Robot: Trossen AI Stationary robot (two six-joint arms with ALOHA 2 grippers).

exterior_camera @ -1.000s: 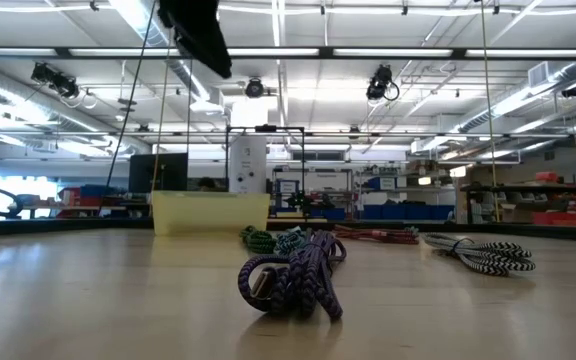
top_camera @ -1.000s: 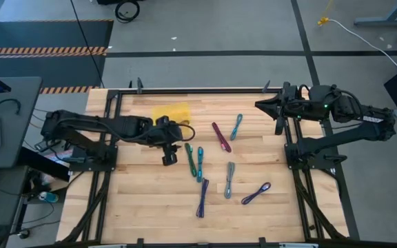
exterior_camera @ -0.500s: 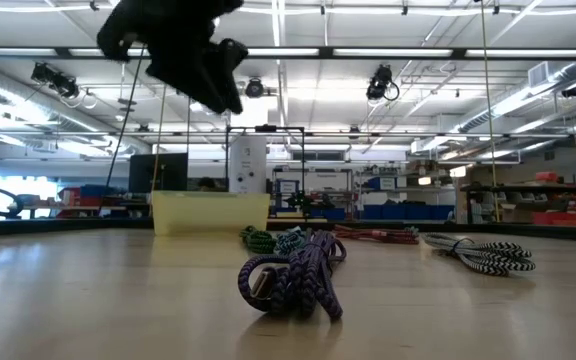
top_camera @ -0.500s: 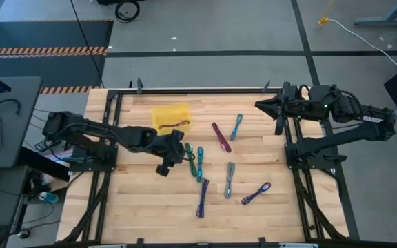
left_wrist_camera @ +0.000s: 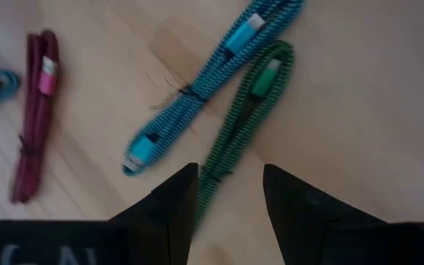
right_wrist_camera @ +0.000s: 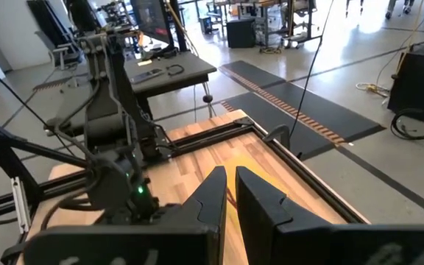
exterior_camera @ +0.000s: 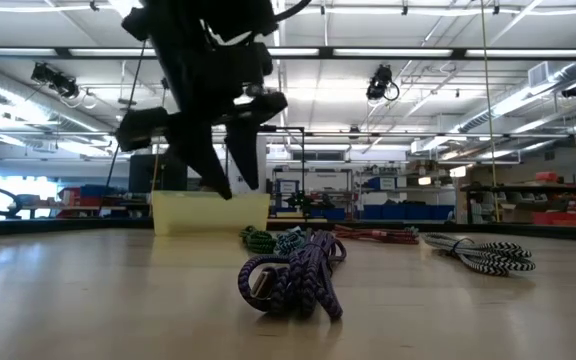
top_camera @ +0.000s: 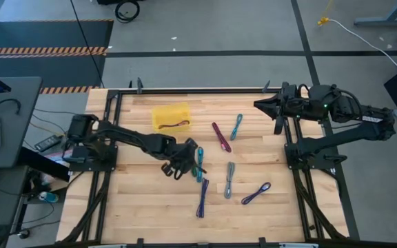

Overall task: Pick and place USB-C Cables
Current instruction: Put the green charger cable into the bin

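— Green braided cable (left_wrist_camera: pixel 250 110), that is the one in hand: it lies flat on the wooden table (top_camera: pixel 143 200), running out ahead of the left gripper (left_wrist_camera: pixel 228 188), its near end right between the two dark fingers (left_wrist_camera: pixel 175 202).

— Held already?

— No. The fingers stand apart with nothing clamped; the gripper hangs above the cable, tips pointing down at it. I judge this the approach to a pick.

— What sits around it?

— Just beside the green one, touching or nearly so, a teal-blue cable (left_wrist_camera: pixel 197 92). Farther off to the side, a maroon cable (left_wrist_camera: pixel 34 110). The yellow tray (top_camera: pixel 170 116) is behind the gripper, toward the table's far edge, with one cable already in it (top_camera: pixel 173 125).

— So the next move?

— Come straight down, straddle the green bundle alone, then close. The risk, I think, is catching the teal-blue neighbour too.

— And the other arm?

— The right gripper (top_camera: pixel 262 105) waits well away at its own side, fingers nearly together, empty.
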